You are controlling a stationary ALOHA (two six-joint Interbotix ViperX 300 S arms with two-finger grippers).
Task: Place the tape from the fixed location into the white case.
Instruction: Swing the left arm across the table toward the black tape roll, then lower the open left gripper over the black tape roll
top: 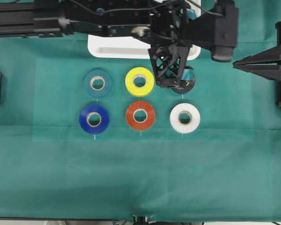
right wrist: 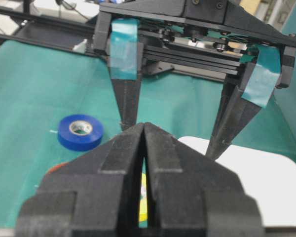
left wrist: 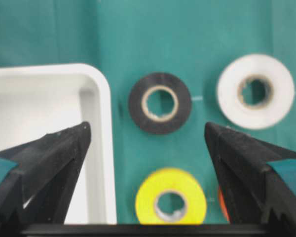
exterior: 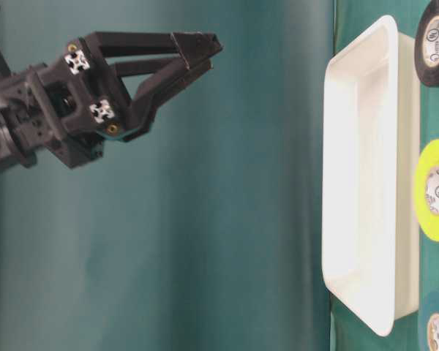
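Found the tape (left wrist: pixel 160 103) flat on the green worktop (top: pixel 140 178), just beside the rounded corner of the white case (left wrist: pixel 102 148), with the white roll (left wrist: pixel 255 91) on its other side and the yellow roll (left wrist: pixel 171 202) close by in the neighbouring column. Saw the left claw (top: pixel 171 74) hanging above that roll in the overhead view, jaws spread as wide as they go and gripping nothing, its two fingers (left wrist: pixel 49 158) framing the tape in the wrist view without touching it. Noted the right claw (right wrist: pixel 144 148) parked at the side, jaws pressed together, empty, pointing toward the left arm. Judged the grasp as not yet begun, so every risk still lay ahead. Considered the tightest hazard to be the case rim: with the tape sitting so near that raised edge, a descending finger could land on the rim, tip or shove the tray, or fail to reach the cloth. Reckoned a second danger on the opposite flank, where a wide-open finger could clip the white or yellow roll and drag it along. Thought a shallow closure might also squeeze the smooth roll outward and let it skate away rather than lift.
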